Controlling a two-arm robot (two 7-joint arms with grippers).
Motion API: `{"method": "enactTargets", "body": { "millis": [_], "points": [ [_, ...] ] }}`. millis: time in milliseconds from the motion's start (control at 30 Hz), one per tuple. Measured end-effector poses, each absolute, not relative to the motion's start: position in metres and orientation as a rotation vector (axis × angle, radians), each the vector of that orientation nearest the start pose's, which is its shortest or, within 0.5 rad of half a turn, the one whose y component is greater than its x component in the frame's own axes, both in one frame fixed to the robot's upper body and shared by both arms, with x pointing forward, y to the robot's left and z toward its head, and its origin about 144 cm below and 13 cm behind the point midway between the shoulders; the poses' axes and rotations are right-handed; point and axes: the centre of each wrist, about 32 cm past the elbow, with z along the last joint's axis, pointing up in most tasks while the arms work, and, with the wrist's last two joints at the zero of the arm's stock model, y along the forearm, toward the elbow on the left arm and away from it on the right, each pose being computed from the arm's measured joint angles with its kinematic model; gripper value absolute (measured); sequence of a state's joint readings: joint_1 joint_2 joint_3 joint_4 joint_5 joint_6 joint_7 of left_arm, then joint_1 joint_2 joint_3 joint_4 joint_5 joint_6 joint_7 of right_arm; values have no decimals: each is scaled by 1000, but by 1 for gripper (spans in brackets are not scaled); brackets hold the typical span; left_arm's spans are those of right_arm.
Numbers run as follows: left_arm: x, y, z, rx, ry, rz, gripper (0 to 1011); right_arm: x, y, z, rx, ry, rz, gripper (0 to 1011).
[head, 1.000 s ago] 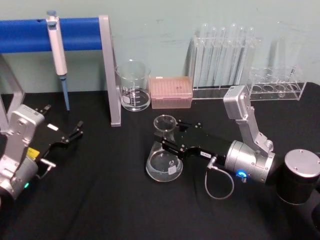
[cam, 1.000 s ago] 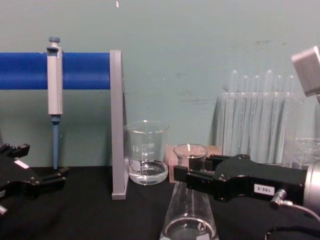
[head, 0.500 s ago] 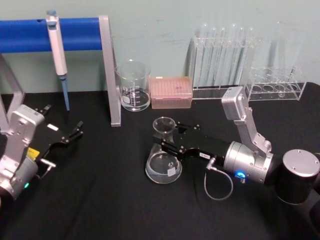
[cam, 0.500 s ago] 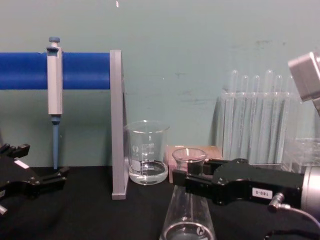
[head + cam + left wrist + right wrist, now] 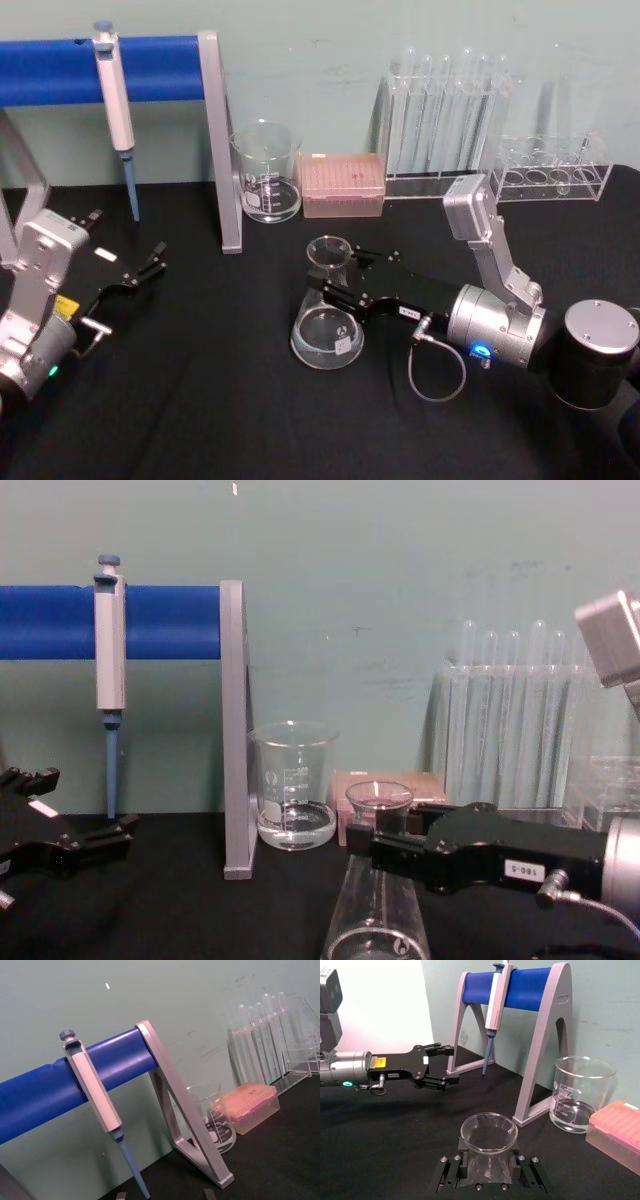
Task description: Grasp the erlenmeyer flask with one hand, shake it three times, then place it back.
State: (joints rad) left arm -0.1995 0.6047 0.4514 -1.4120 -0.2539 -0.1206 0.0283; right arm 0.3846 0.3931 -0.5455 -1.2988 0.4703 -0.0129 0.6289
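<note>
One arm is doing the work. The right gripper (image 5: 337, 276) is reaching in from the right across the bench (image 5: 200, 410), its fingers (image 5: 449, 1171) clenching the erlenmeyer flask (image 5: 327, 325) round the neck, just under the flared rim. The flask is sitting at mid-bench, in front of the pink tip box (image 5: 342, 184). In the chest view it is upright. Whether the base is resting on the bench or hanging just clear of it cannot be told. The left gripper (image 5: 150, 266) is lying parked at the left of the bench, fingers spread and holding nothing.

Handling: the flask is thin clear glass, rigid, smooth and breakable. It is holding some clear liquid in its bottom part. The neck is the proper hold, being narrow enough for the fingers, with the rim acting as a stop against slipping downward. Smooth glass may be twisting between flat pads during shaking, so short, even swings are advisable.

Room: open bench is lying to the front and left of the flask. The glass beaker (image 5: 267, 172) and the grey upright of the pipette stand (image 5: 220, 140) are standing behind and to the left, near but apart. The test tube rack (image 5: 445, 110) is standing behind the right arm. Shaking is best kept forward of these, and setting down is calling for a level base.
</note>
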Motion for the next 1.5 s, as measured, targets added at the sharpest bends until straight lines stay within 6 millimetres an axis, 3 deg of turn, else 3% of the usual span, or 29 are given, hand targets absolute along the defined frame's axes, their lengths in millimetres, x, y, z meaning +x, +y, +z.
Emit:
{"method": "enactTargets", "body": {
  "millis": [1500],
  "points": [
    [489,310,1140,304,-285,1248,1001,536,-224,1154,-102,46,-575,456]
  ]
}}
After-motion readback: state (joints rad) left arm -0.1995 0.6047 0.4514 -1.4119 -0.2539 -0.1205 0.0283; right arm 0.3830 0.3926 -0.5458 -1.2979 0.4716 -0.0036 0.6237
